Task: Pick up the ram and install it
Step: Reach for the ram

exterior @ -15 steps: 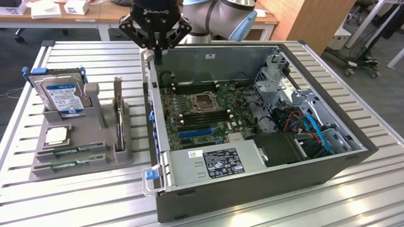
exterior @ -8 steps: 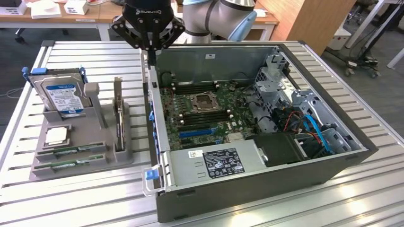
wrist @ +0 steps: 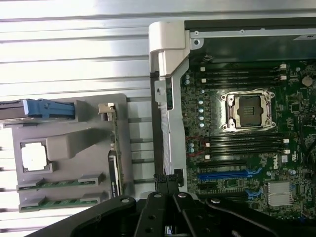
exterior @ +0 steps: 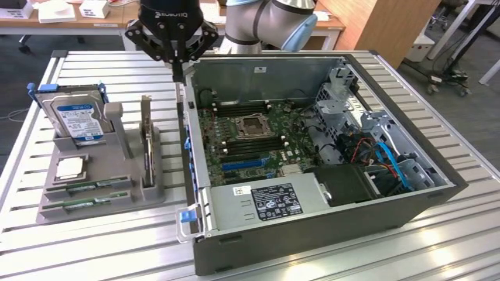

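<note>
Two ram sticks, thin and green, lie in the front slots of a grey holder point(exterior: 133, 196) at the exterior view's left: one ram stick point(exterior: 90, 187) point(wrist: 59, 183) sits behind the other point(exterior: 82, 203) point(wrist: 59, 201). My black gripper point(exterior: 178, 75) point(wrist: 166, 180) hangs shut above the open computer case's wall nearest the holder, towards its far end. Nothing shows between its fingertips. It is well away from both sticks. Inside the case, the motherboard's black memory slots point(exterior: 243, 108) point(wrist: 242, 74) flank the CPU socket point(exterior: 252, 124) point(wrist: 247, 111).
The holder also carries a hard drive with blue rails point(exterior: 74, 117), an upright expansion card point(exterior: 146, 140) and a square chip point(exterior: 70, 168). The case point(exterior: 312, 234) holds a power supply point(exterior: 270, 202), drive cages and cables. All of it rests on a slatted metal table point(exterior: 93, 252).
</note>
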